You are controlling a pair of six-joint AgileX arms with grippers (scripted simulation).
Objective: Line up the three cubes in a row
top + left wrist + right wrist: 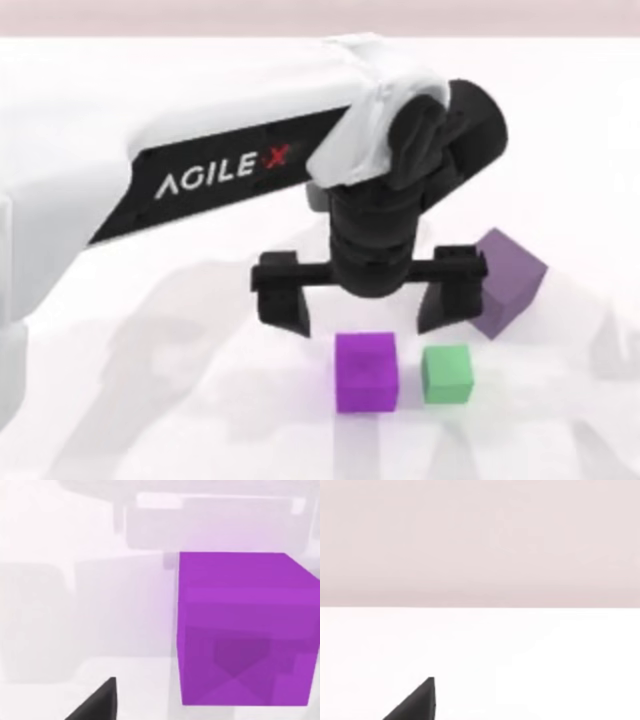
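Three cubes rest on the white table. The bright magenta-purple cube (366, 372) sits in front, with the small green cube (447, 374) close on its right. The largest, dull greyish-purple cube (508, 282) lies farther back on the right, turned at an angle. My left gripper (365, 312) hangs open just behind and above the magenta cube, holding nothing, its right finger (447, 300) near the greyish cube. In the left wrist view the magenta cube (245, 630) looms large beyond one dark finger (102, 702). My right arm is outside the top view.
The left arm's white and black body (220, 170) reaches in from the left over the back of the table. The right wrist view shows only one dark finger (417, 702), bare white table and a pale wall.
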